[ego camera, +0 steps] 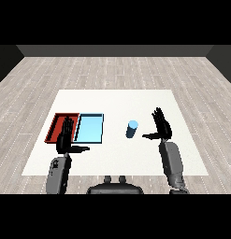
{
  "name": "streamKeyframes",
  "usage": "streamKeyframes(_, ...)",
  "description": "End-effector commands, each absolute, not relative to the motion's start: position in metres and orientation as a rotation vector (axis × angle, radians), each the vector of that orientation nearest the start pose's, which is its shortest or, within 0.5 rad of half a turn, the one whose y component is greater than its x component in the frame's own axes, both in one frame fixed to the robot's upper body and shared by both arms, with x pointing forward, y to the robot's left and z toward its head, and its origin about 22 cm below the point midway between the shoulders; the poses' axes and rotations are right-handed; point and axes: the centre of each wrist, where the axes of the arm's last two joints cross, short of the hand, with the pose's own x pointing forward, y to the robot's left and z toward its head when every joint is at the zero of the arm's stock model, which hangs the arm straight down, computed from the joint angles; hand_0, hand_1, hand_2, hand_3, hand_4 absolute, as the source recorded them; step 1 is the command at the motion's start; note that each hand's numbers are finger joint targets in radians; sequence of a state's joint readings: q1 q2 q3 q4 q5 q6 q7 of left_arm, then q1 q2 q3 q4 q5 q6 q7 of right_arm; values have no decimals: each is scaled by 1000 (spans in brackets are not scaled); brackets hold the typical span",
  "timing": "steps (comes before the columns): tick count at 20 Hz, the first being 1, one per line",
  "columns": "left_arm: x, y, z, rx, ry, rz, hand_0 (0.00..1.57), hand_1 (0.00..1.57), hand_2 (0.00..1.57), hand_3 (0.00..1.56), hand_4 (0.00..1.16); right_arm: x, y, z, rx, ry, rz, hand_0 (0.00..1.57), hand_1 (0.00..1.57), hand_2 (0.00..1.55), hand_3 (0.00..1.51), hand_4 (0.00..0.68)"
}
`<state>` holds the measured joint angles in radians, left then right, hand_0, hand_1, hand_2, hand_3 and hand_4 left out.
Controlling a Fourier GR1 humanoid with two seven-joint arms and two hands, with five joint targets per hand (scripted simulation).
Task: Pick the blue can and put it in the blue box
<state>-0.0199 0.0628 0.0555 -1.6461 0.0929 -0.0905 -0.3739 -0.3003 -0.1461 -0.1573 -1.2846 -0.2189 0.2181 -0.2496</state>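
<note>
A: Starting from the table, where did things lie?

B: The red tray and blue tray sat side by side toward its left edge; the blue can stood upright near the middle, apart from both.

A: And the hands?

B: The right hand was spread wide just right of the can, holding nothing; the left hand, fingers straight, hovered over the trays. I judged the right should close in level and curl round the can's middle.
</note>
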Motion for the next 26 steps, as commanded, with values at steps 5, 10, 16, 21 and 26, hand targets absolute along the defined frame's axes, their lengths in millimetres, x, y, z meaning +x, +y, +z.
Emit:
streamKeyframes(5, 242, 255, 48, -72, -2041, 26, 0, 0, 0, 0, 0, 322, -249, 24, 259, -1807, -2, 0, 0, 0, 0, 0)
streamKeyframes(10, 232, 247, 38, -45, -2070, 35, 0, 0, 0, 0, 0, 317, -232, 16, 289, -1771, -70, 0, 0, 0, 0, 0)
streamKeyframes(16, 257, 262, 33, -60, -2053, 13, 0, 0, 0, 0, 0, 333, -224, -14, 305, -1730, -98, 0, 0, 0, 0, 0)
streamKeyframes(21, 236, 273, 37, -75, -2055, 26, 0, 0, 0, 0, 0, 328, -223, -43, 333, -1709, -164, 0, 0, 0, 0, 0)
streamKeyframes(26, 239, 261, 22, -95, -2043, 28, 0, 0, 0, 0, 0, 312, -199, -49, 351, -1695, -152, 0, 0, 0, 0, 0)
